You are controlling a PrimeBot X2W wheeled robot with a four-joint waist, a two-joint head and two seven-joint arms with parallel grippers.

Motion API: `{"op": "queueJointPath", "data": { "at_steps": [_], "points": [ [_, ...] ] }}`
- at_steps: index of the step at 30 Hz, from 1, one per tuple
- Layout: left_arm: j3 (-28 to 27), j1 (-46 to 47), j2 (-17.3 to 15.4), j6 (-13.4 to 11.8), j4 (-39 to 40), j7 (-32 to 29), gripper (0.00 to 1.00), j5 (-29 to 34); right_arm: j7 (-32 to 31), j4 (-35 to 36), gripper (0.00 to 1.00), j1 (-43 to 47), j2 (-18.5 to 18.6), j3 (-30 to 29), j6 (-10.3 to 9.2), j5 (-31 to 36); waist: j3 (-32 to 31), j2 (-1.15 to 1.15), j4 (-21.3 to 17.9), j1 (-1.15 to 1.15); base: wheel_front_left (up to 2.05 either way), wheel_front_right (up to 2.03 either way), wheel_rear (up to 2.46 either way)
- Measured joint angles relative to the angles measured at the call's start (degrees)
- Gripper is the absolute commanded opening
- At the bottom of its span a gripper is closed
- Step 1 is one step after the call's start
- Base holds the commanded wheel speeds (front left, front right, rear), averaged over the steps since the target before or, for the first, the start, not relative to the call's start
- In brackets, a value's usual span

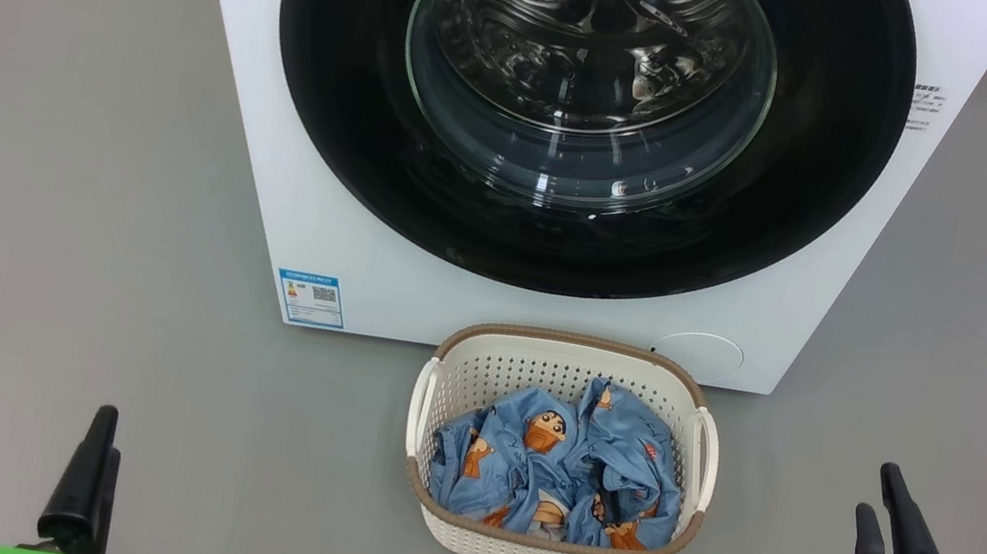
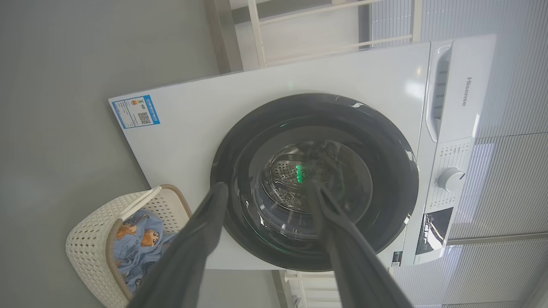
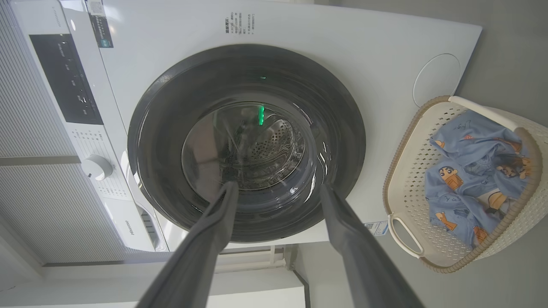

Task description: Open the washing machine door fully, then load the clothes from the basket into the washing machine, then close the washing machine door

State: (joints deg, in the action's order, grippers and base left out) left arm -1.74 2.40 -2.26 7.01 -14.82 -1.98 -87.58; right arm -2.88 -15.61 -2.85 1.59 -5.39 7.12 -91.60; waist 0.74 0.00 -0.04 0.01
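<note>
Washing machine door (image 1: 584,110), a glossy black ring around bulging clear glass, sits shut on the big white box-shaped washing machine (image 1: 256,124) at upper centre of the head view. Light blue cartoon-print clothes (image 1: 556,471) lie crumpled in the cream perforated plastic basket (image 1: 455,382) on the grey floor (image 1: 13,182) at lower centre. Left hand (image 1: 106,432), lower left, and right hand (image 1: 878,492), lower right, are both released, grasping nothing.

door (image 3: 246,143) closed | fingers (image 3: 214,239) apart, empty | clothes (image 3: 466,179) in basket (image 3: 406,171)
</note>
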Motion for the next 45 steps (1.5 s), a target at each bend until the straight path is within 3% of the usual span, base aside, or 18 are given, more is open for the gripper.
{"op": "queueJointPath", "data": {
  "at_steps": [23,45],
  "points": [
    [1.9,1.5,-1.4,0.0,0.8,3.8,1.00,11.6,5.0,1.8,1.00,-2.1,4.0,6.5,0.00,7.8,0.2,0.00,-0.1,0.00,0.00,0.00,0.00],
    [3.6,3.4,-2.3,0.0,0.8,7.5,1.00,30.7,8.4,0.8,1.00,-5.2,5.6,9.1,0.00,25.9,0.4,0.00,-0.1,0.00,0.00,0.00,0.00]
  ]
}}
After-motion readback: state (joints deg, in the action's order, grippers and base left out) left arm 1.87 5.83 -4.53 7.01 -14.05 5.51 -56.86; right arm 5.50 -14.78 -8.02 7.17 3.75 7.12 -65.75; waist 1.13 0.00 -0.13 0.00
